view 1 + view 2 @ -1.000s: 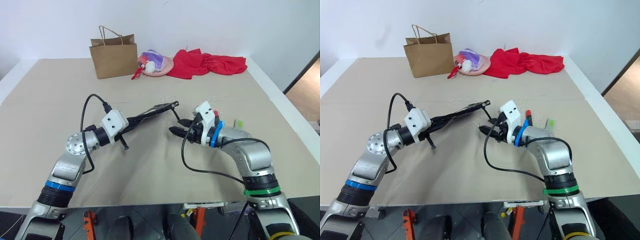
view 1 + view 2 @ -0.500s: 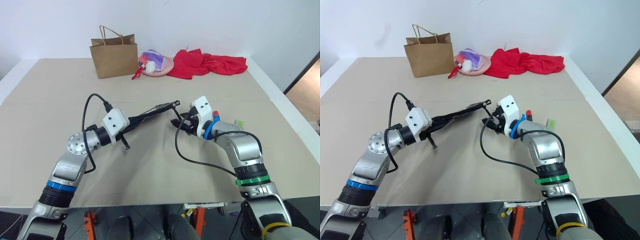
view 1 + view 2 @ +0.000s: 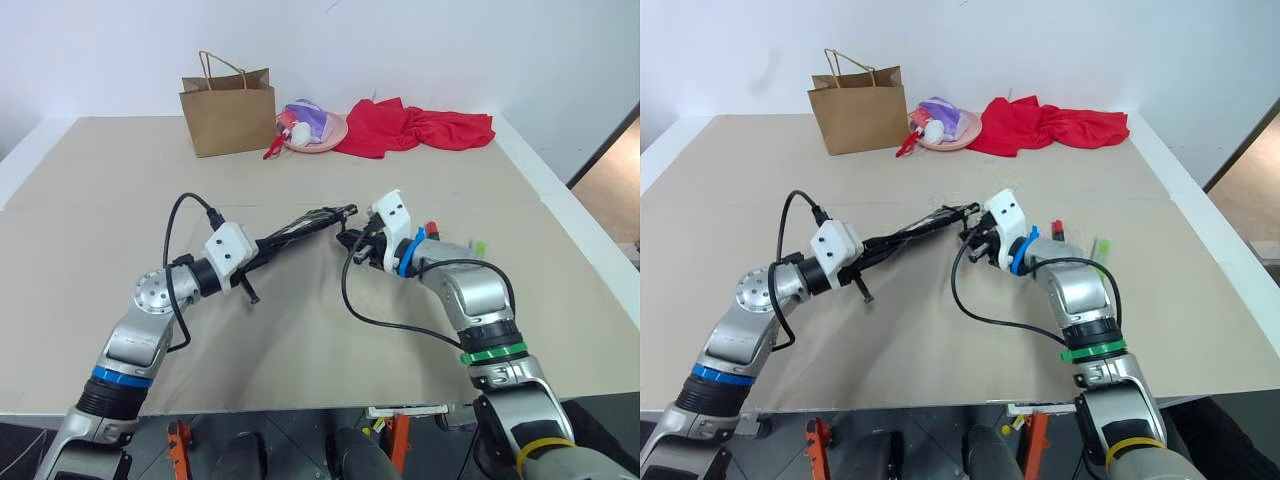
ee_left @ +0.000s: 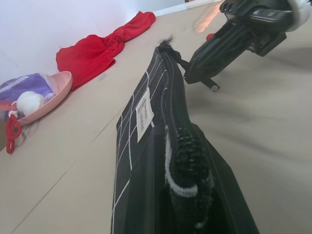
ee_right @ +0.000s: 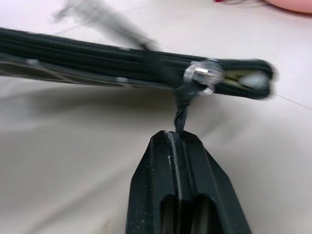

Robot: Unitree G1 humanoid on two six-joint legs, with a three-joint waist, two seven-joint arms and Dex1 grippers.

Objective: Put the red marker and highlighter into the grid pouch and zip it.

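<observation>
Pinching the zipper pull cord [image 5: 179,118], right pincer [image 5: 176,141] adjoins grid pouch [image 4: 146,126].

Lighting is bright, even and diffuse across the tabletop [image 3: 90,330]. Shadows are soft and short, lying directly beneath both arms, which indicates an overhead source. No glare on the matte surface. Head views are sharp from near edge to far edge. In the left wrist view the nearest fabric of the grid pouch [image 4: 141,122] is out of focus. The right wrist view is soft throughout, with motion smear along the pouch.
</observation>
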